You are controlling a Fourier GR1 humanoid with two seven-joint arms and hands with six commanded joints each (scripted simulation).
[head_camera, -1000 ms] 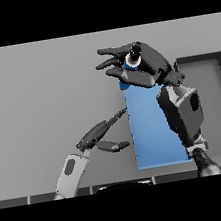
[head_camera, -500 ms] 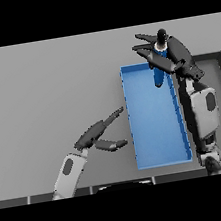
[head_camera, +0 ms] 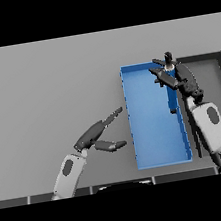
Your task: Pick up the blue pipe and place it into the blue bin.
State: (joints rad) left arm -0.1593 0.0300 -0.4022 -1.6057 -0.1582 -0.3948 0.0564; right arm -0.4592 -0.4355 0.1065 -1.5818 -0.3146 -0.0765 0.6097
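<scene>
I am watching the right hand in the upper right of the frame, and over the last second it has been travelling from above the blue bin's upper left corner across to its right wall, dropping lower as it goes. A second ago the fingers were wrapped round the top of the blue pipe; half a second ago they still held it in the same grip, and now they are lying out nearly straight, pointing toward the upper left, with the pipe still held between thumb and fingers. I am reading that as the hand still holding the pipe, with the release yet to come.

The pipe is held in the right hand above the bin, close against the right wall in the upper half of the tray. Its long axis is running nearly straight up and down the frame: the lower end is hanging above the bin beside the wall, and the dark-capped upper end is poking up past the bin's top rim, so it seems to be held upright rather than lying flat. I am judging the placing nearly done, with toppling the one risk as the hand clears.

The left hand is idling at lower centre left, fingers loosely extended, holding nothing, just beside the bin's left wall.
</scene>
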